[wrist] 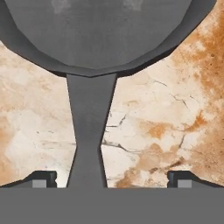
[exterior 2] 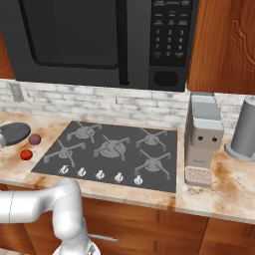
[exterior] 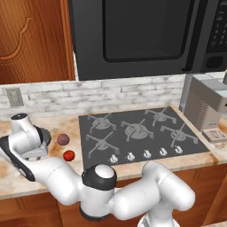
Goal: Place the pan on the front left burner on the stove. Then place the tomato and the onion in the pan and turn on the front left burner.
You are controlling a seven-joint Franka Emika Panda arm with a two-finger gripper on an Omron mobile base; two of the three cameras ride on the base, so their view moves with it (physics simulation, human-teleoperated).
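Note:
The dark grey pan [wrist: 100, 30] lies on the marble counter left of the stove [exterior: 137, 133], also seen as a dark oval pan [exterior 2: 12, 132]. Its short handle [wrist: 89, 127] runs straight down between my fingertips [wrist: 41, 179], which stand wide apart on either side without touching it. My gripper [wrist: 111, 177] is open, low over the handle's end. My wrist [exterior: 26, 139] covers the pan in the left base view. The purple onion [exterior: 63, 139] [exterior 2: 34, 139] and the red tomato [exterior: 68, 155] [exterior 2: 26, 154] rest between the pan and the front left burner [exterior: 103, 142] [exterior 2: 62, 151].
A row of silvery knobs [exterior: 144, 154] runs along the stove's front. A grey coffee machine [exterior 2: 201, 139] stands right of the stove, with a grey cylinder [exterior 2: 244, 129] beyond it. A black microwave [exterior: 142, 35] hangs above. My arm's elbow [exterior: 99, 186] crosses the counter's front edge.

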